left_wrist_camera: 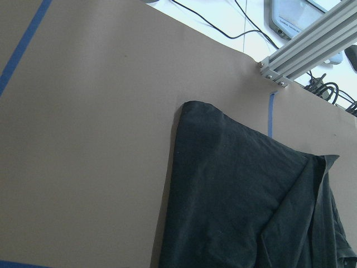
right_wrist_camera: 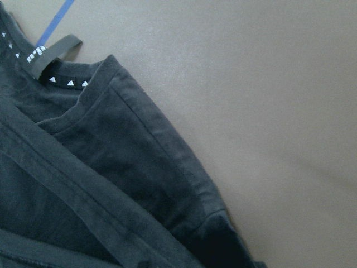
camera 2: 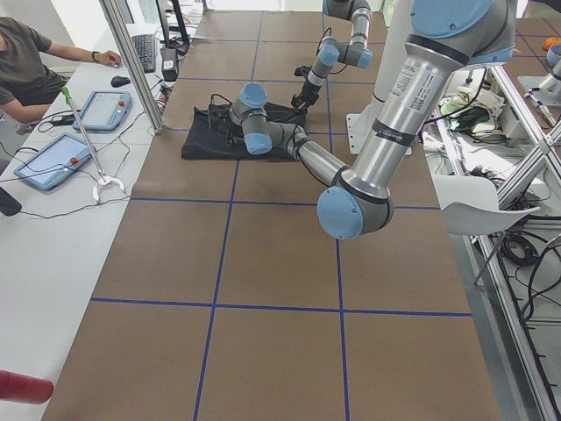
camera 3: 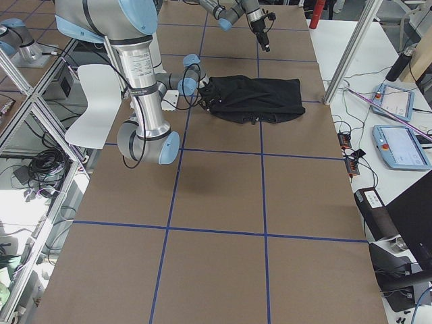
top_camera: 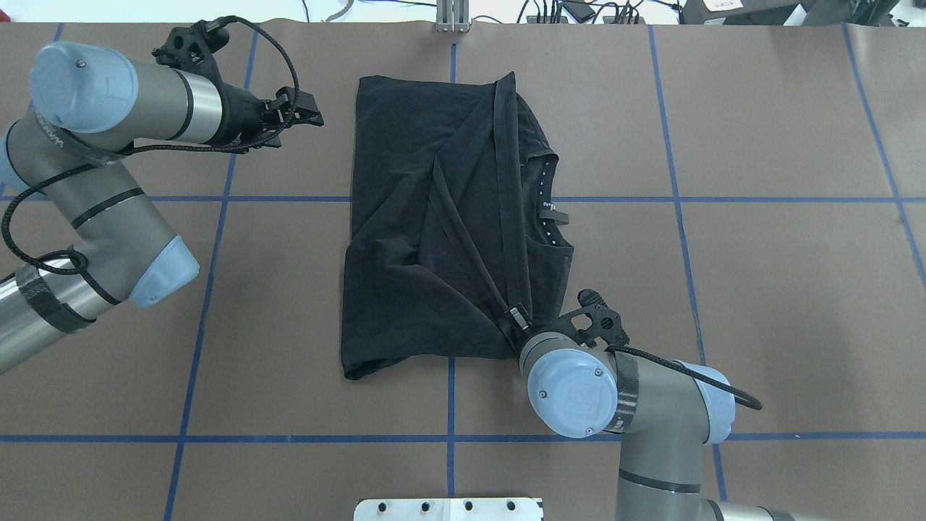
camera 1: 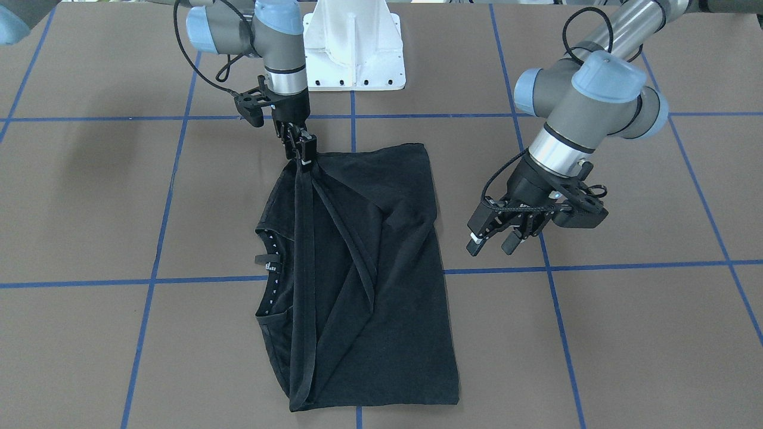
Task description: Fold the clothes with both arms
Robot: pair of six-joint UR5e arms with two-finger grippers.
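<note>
T-shirt (camera 1: 357, 256): lying mid table (camera 1: 626, 357), approx half folded. About to pinch shoulder corner w/ right gripper (camera 1: 302, 154); leaving left gripper (camera 1: 491, 245) open, empty, hovering beside it. Remaining: final folds, prob.

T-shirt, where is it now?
In the overhead view the T-shirt lies centred on the table, its near corner between the right end effector's open fingers, the left end effector open nearby.
</note>
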